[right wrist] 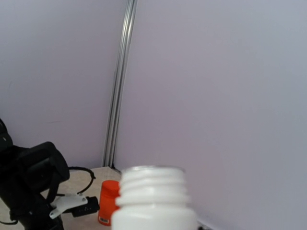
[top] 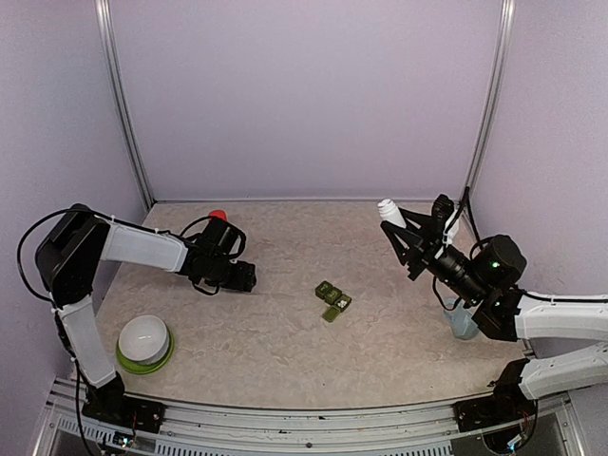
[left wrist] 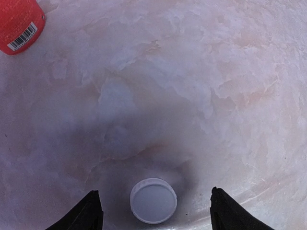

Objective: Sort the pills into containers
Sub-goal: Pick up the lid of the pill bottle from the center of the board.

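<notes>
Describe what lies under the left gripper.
A white cap lies on the table between the left gripper's spread fingers. The top view hides it behind the gripper.

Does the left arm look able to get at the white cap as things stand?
Likely yes: the white cap lies on the table between the open fingers of the left tool, with nothing blocking it.

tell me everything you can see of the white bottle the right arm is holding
The white bottle is small, opaque and plastic-looking, with a ribbed threaded neck and no cap on. The right gripper is shut on its lower body and holds it up in the air, with the mouth pointing away from the wrist. Its contents cannot be seen.
</notes>
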`<state>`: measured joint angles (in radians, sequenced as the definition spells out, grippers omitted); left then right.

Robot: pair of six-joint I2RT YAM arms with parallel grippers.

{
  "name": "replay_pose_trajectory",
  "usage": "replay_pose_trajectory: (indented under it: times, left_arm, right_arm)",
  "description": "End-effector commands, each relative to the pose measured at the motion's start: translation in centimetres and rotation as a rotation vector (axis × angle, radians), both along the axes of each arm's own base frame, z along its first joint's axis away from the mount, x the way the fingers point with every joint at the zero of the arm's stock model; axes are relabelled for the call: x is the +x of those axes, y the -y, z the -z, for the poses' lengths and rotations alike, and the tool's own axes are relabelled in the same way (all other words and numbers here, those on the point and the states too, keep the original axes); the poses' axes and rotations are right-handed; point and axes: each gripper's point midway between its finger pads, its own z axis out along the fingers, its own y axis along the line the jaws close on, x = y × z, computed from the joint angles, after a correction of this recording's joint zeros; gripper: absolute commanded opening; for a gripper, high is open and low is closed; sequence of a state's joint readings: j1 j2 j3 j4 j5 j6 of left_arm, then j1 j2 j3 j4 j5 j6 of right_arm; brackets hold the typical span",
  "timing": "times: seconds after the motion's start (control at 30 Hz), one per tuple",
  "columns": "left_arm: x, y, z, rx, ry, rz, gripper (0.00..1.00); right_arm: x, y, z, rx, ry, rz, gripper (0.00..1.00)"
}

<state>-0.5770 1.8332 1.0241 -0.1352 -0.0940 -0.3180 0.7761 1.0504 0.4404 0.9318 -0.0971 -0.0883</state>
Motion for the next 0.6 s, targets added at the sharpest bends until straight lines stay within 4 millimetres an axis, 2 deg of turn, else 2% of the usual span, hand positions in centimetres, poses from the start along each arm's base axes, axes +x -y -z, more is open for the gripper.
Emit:
replay_pose_trajectory:
  times: [0.0,0.57]
  left_arm:
    - [0.5,-0.3,0.6,0.028,-0.008,-0.013,0.72]
    - [0.0,-0.3,2.0,0.093,-0.021,0.000,0.52]
  right_arm:
    - [-0.1,-0.4,-0.1,0.003,-0.001,-0.016,0.10]
    - [0.3,-0.6,0.4,-0.006,-0.018,-0.007,0.10]
